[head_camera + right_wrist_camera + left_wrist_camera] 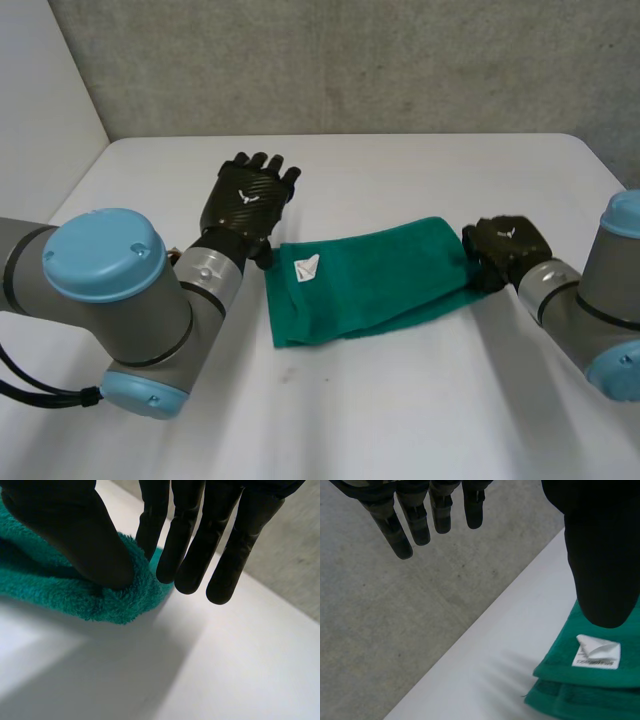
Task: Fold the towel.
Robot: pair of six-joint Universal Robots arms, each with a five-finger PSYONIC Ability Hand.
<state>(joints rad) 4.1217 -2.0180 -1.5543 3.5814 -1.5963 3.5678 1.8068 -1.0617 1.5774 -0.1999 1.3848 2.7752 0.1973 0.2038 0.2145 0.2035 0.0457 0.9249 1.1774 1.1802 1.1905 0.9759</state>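
A green towel [370, 280] lies folded into a long strip in the middle of the white table [400, 410]. Its white label [306, 268] faces up near its left end. My left hand [250, 195] hovers open just beyond that left end, touching nothing. In the left wrist view its fingers [415, 525] hang straight and its thumb [600, 555] is above the towel [590, 690] and label [597, 652]. My right hand [505, 248] is at the towel's right end. There the thumb [75, 535] presses the towel's edge [100, 605] against the straight fingers [190, 540].
A grey wall [350, 60] runs behind the table's far edge. Bare table surface lies in front of the towel and beyond it. My left forearm [110, 290] crosses the near left part of the table.
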